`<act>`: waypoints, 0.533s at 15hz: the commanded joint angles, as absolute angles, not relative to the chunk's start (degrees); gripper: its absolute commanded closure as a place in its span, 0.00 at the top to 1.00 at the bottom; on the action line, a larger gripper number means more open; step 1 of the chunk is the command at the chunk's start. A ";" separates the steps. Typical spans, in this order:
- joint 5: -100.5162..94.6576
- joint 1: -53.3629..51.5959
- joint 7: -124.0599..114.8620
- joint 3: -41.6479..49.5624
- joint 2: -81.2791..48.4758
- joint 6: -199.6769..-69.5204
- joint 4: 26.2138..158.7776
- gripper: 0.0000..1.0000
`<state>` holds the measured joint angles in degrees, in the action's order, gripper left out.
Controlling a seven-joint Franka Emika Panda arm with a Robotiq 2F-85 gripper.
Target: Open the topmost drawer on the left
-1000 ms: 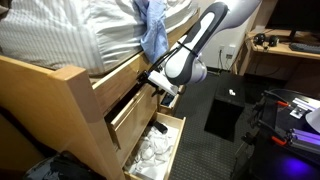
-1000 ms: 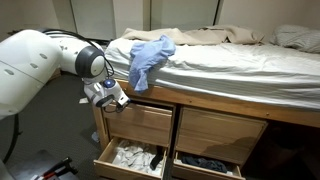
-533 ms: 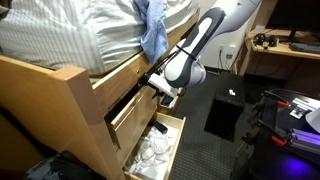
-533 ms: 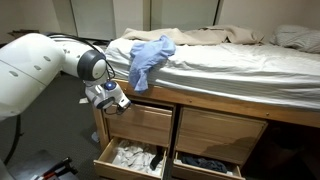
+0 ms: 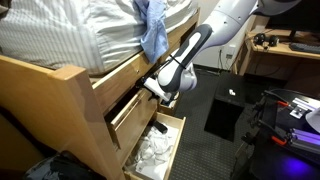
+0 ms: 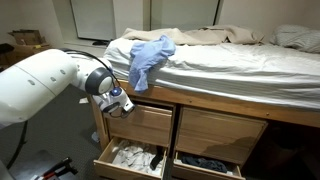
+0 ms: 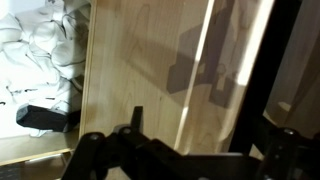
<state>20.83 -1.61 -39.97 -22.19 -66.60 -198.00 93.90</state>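
Observation:
The topmost left drawer (image 5: 133, 106) is a light wooden drawer under the bed, pulled out a little, with a dark gap above its front. It also shows in an exterior view (image 6: 145, 124) and fills the wrist view (image 7: 160, 70). My gripper (image 5: 160, 92) is at the drawer's outer top corner, seen too in an exterior view (image 6: 118, 105). In the wrist view my dark fingers (image 7: 205, 150) stand apart over the wooden front, holding nothing that I can see.
The drawer below (image 5: 176, 135) is pulled out and holds white clothes (image 6: 130, 158), also in the wrist view (image 7: 40, 45). The lower right drawer (image 6: 205, 166) is open with dark clothes. A blue cloth (image 6: 150, 58) hangs over the bed edge. A black box (image 5: 225, 115) stands on the floor.
My arm has swung; the elbow has moved down and the wrist has dropped slightly along the drawer's corner. The drawer gap looks about the same.

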 commanded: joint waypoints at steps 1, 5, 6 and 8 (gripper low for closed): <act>19.86 0.22 -38.47 -24.71 -69.53 -197.90 89.08 1.00; 22.57 -1.49 -38.71 -22.76 -68.40 -196.74 90.30 1.00; 22.60 -1.47 -38.71 -22.75 -68.40 -196.52 90.21 1.00; 22.51 -1.55 -38.65 -22.67 -68.87 -196.69 89.73 1.00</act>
<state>21.28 -1.30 -39.97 -22.57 -68.32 -196.47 90.48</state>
